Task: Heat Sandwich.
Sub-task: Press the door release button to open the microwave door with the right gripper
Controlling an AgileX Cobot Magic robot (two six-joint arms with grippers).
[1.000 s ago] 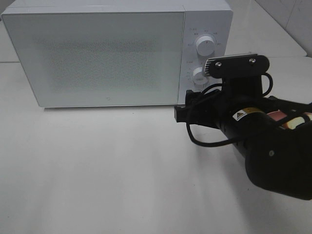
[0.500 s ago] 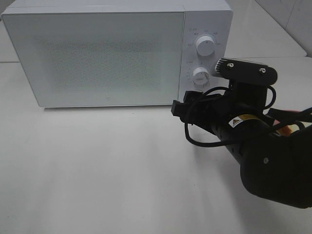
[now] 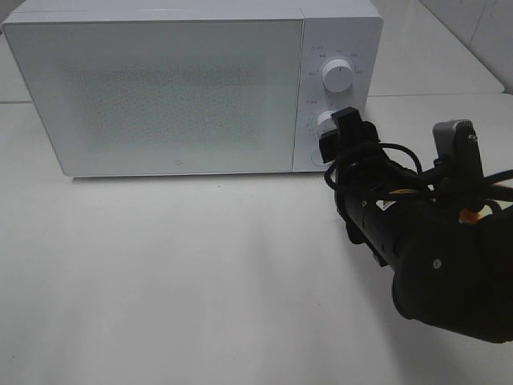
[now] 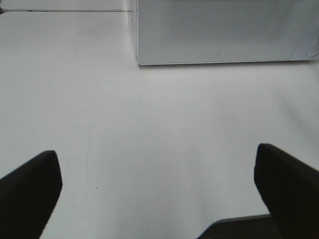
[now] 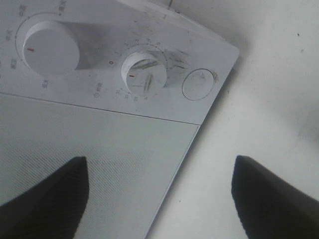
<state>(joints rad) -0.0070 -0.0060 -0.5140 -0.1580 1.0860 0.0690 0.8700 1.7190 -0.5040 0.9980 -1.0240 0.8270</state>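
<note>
A white microwave (image 3: 160, 88) stands at the back of the table with its door shut. My right gripper (image 3: 337, 138) is open right in front of its control panel, beside the lower knob (image 3: 324, 122). In the right wrist view the open right gripper (image 5: 159, 199) faces the upper knob (image 5: 50, 47), the lower knob (image 5: 144, 74) and a round button (image 5: 198, 83), touching none of them. My left gripper (image 4: 159, 194) hangs open over the bare table, with the microwave (image 4: 219, 30) ahead of it. The sandwich is hidden behind the right arm.
The white tabletop (image 3: 176, 273) spreads in front of the microwave. The bulky black right arm (image 3: 449, 273) fills the right front of the exterior view. A small orange-red sliver (image 3: 471, 214) shows past the arm.
The right arm rolled its wrist, swinging its camera mount to the right, and brought the open gripper up to the microwave's control panel. The left gripper holds still.
</note>
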